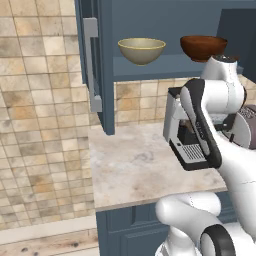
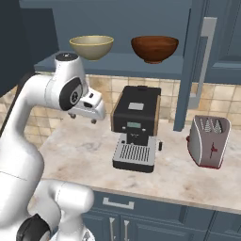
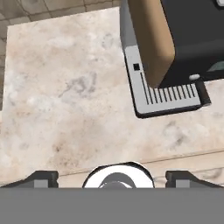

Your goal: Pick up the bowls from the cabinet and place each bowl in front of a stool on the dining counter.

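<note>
Cabinet (image 2: 141,19): door open, both bowls on its shelf.
Olive-beige bowl (image 1: 142,50): left part of the shelf.
Brown bowl (image 1: 203,48): right part, a gap between them.
Gripper (image 3: 112,176): empty, fingers spread wide, pointing down over the counter (image 3: 65,109).
Coffee machine (image 2: 135,127): mid counter, below the shelf.
Toaster (image 2: 208,140): near the counter's right end.

coffee machine (image 2: 135,134) left of toaster (image 2: 208,141) on marbled counter (image 2: 84,150).
</note>
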